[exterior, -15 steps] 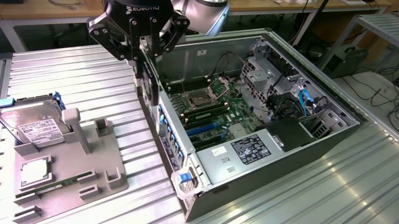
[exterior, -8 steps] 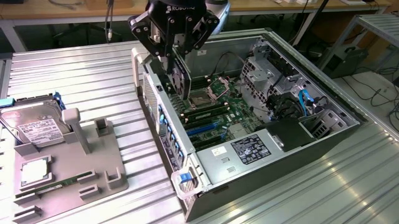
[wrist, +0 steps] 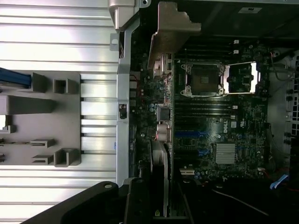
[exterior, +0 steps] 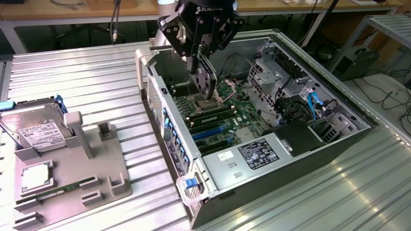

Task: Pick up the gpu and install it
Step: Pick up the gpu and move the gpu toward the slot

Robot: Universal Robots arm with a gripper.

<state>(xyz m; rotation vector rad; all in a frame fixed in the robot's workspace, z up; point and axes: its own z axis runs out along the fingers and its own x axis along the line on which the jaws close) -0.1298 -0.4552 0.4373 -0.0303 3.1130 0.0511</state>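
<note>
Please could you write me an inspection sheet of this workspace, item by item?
Surface: ribbed silver metal table, bearing an open dark computer case.
Job's things: thin gpu card with dark round fan, upright above the case's motherboard.
Clutter: grey plastic holder tray carrying a silver white-labelled hard drive.
Gripper: black gripper shut on the gpu card.
Cables: blue cable inside the case; black cables on the floor.
Surroundings: wooden workbench behind.

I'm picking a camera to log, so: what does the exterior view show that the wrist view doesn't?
Exterior view: the hard drive at its left, and the labelled metal box inside the computer case. Wrist view: the motherboard's silver heatsink, face-on. Both: the gpu gripped by the hand over the motherboard, and the grey fixture.
</note>
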